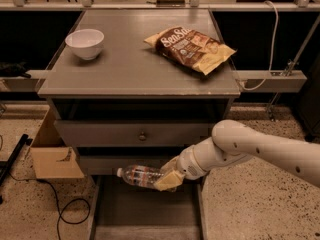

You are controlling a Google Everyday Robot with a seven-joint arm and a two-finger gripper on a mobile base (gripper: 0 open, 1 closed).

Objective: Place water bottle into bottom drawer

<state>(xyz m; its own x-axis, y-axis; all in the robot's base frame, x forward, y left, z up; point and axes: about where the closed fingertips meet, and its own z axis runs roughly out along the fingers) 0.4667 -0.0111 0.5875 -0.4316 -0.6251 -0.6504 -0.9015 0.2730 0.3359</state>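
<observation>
Above the pulled-out bottom drawer (147,209), the gripper (167,180) has its fingers closed around the base end of the water bottle (139,175). The bottle is held roughly level, clear of the drawer floor, with its white cap pointing toward the cardboard box (52,156) on the floor. On the bench (130,69) above, a white bowl (85,43) and a bag of chips (190,48) rest well apart.
</observation>
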